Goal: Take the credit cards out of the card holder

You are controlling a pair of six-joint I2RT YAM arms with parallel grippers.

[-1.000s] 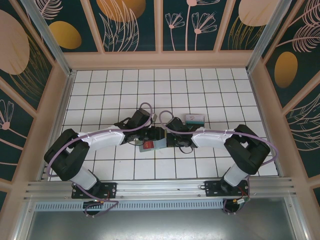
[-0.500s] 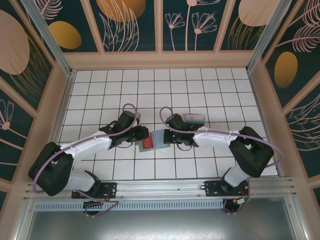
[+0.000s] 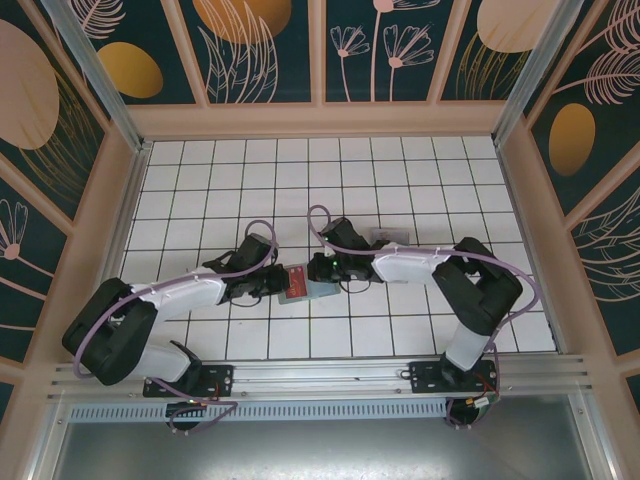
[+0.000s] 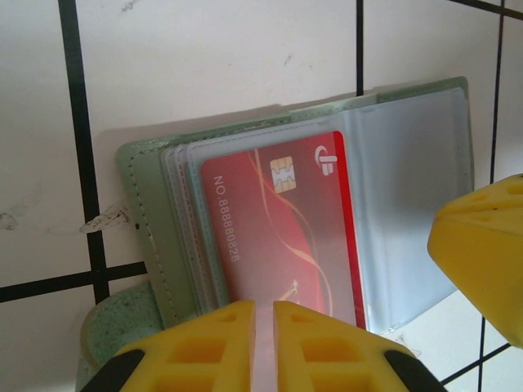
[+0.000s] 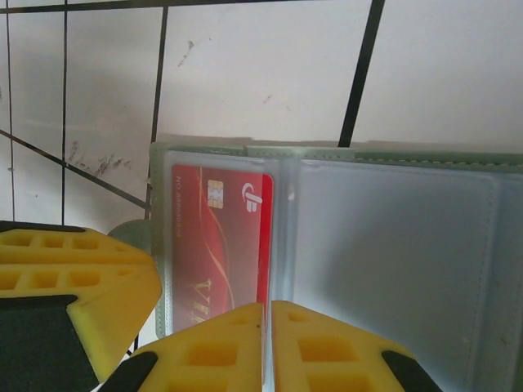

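The sage-green card holder point(image 4: 147, 214) lies open on the white tiles, its bluish-grey clear sleeves point(image 5: 392, 245) facing up. A red credit card point(image 4: 278, 237) with a chip sits in the left sleeve and also shows in the right wrist view point(image 5: 216, 237). My left gripper point(image 4: 263, 306) is slightly open just over the near edge of that red card. My right gripper point(image 5: 266, 306) is slightly open just over the card's edge by the middle fold. Seen from above, the left gripper point(image 3: 278, 283) and the right gripper point(image 3: 320, 272) meet over the holder point(image 3: 318, 290) from opposite sides.
A small pale-topped stack point(image 3: 390, 236) peeks out behind the right forearm, partly hidden. White tiled floor point(image 3: 300, 180) stretches toward the back, ringed by a wooden frame point(image 3: 320, 120). The right gripper's yellow finger point(image 4: 490, 253) intrudes at the edge of the left wrist view.
The left gripper swung down and left onto the holder's left edge. The right gripper slid left over the holder's middle. The holder stayed roughly in place.
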